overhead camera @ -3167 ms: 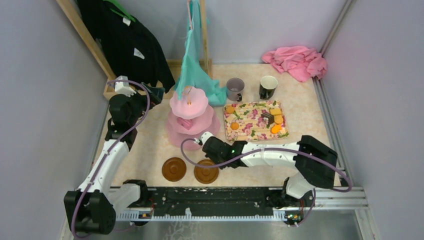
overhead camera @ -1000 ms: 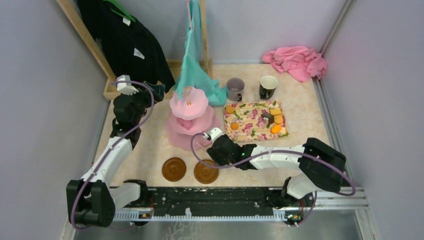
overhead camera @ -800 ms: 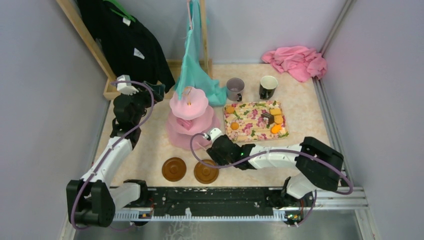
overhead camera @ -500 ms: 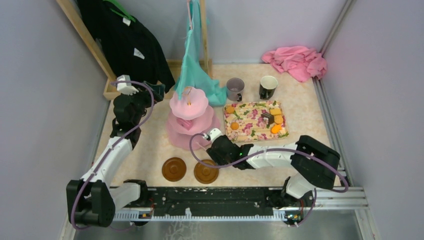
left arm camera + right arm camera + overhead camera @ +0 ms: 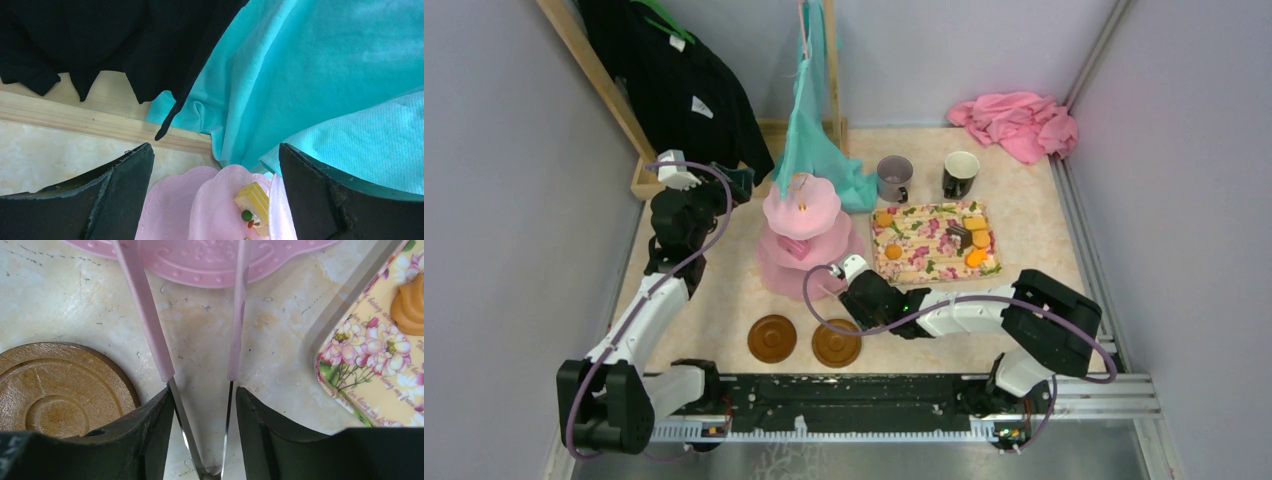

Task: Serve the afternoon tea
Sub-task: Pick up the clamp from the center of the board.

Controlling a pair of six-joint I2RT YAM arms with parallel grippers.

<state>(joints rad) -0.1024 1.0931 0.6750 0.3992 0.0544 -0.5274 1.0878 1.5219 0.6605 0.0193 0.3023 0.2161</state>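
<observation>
right hand [image 5: 202, 395] loosened | tongs [image 5: 145, 315] point at stand [image 5: 200, 265] (tips unseen)

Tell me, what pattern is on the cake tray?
The tray is yellow with pink flowers and green leaves, clearest in the right wrist view.

- Cut off ahead of the right gripper [image 5: 203, 390] jaws: tips of the tongs [image 5: 146, 315], most of the pink stand [image 5: 210, 260].
- Half-hidden behind one jaw: brown disc [image 5: 55, 385].
- Cropped beyond the other jaw: floral tray [image 5: 380, 365].
- Clipped low between the left gripper [image 5: 215, 155] jaws: that stand's tiers.
</observation>
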